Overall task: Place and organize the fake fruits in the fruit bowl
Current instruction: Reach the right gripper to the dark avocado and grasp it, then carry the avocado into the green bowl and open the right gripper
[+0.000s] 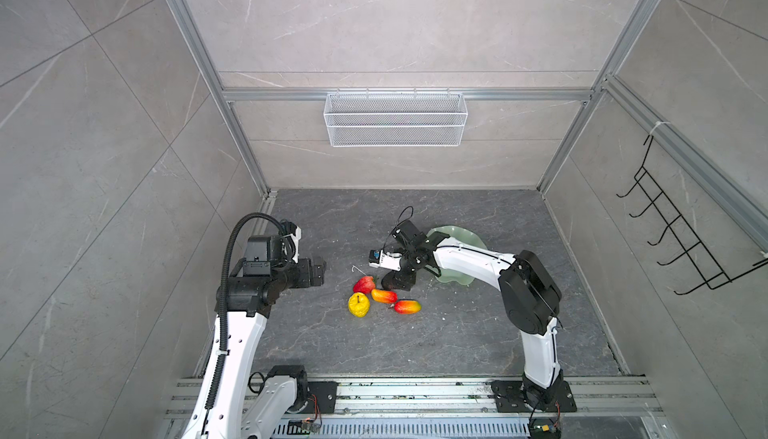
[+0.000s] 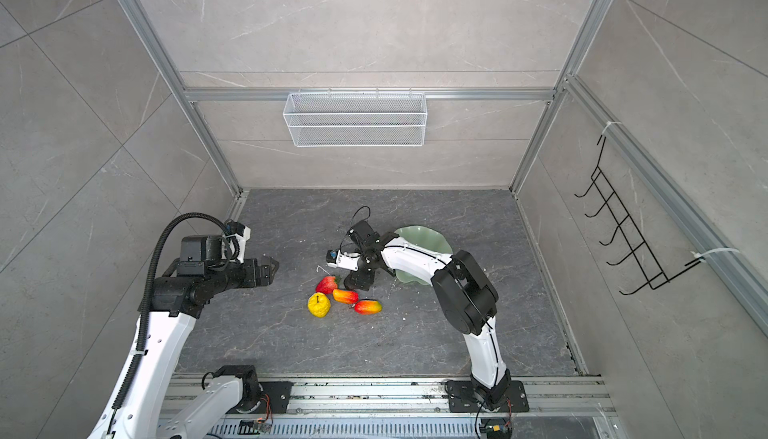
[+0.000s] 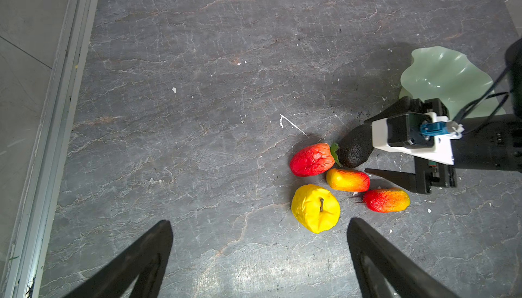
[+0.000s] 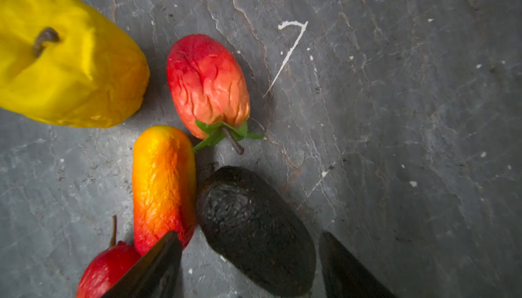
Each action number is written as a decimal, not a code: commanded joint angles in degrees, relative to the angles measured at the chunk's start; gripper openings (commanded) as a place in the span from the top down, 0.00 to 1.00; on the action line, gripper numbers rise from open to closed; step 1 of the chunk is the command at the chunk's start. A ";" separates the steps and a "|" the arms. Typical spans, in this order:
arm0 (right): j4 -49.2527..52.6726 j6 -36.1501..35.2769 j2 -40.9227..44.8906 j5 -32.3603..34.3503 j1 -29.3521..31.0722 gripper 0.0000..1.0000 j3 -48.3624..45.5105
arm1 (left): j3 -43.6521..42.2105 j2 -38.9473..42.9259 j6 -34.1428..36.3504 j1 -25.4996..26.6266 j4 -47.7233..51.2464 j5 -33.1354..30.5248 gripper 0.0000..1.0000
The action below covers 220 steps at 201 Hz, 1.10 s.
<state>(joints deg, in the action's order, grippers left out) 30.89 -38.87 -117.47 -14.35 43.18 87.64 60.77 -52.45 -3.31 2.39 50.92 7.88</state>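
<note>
At the worktop (image 1: 415,341) centre, the right gripper (image 4: 248,234) straddles the black oval fruit (image 4: 254,226), jaws parted, an elongated fruit (image 4: 163,186) crowding one. The left gripper (image 3: 260,221) hangs parted, empty, toward the left edge.

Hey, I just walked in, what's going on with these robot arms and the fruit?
The right gripper is down at the table with its jaws either side of the black fruit, not closed on it. The yellow fruit, the strawberry and two orange-red fruits lie clustered beside it. The green bowl, partly hidden by the right arm, shows no fruit. The left gripper hovers open off to the side, empty.
</note>
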 commanded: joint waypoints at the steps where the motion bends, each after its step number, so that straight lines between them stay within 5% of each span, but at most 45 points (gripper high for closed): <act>1: -0.18 -1.29 -2.15 -1.34 0.46 0.22 2.42 | -0.25 -0.17 1.50 0.38 -1.64 0.73 0.00; 141: 4.34 4.39 -8.47 -0.16 0.50 0.52 8.64 | 0.01 -0.07 1.95 0.38 -1.90 0.47 0.00; 220: 6.54 5.73 -3.12 -0.45 0.42 0.66 9.24 | 0.08 0.51 2.02 0.38 -2.05 0.37 0.00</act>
<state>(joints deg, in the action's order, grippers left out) 34.44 -34.24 -124.36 -14.39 43.27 95.64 60.40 -52.69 -2.74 2.39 50.52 7.86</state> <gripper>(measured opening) 0.454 0.999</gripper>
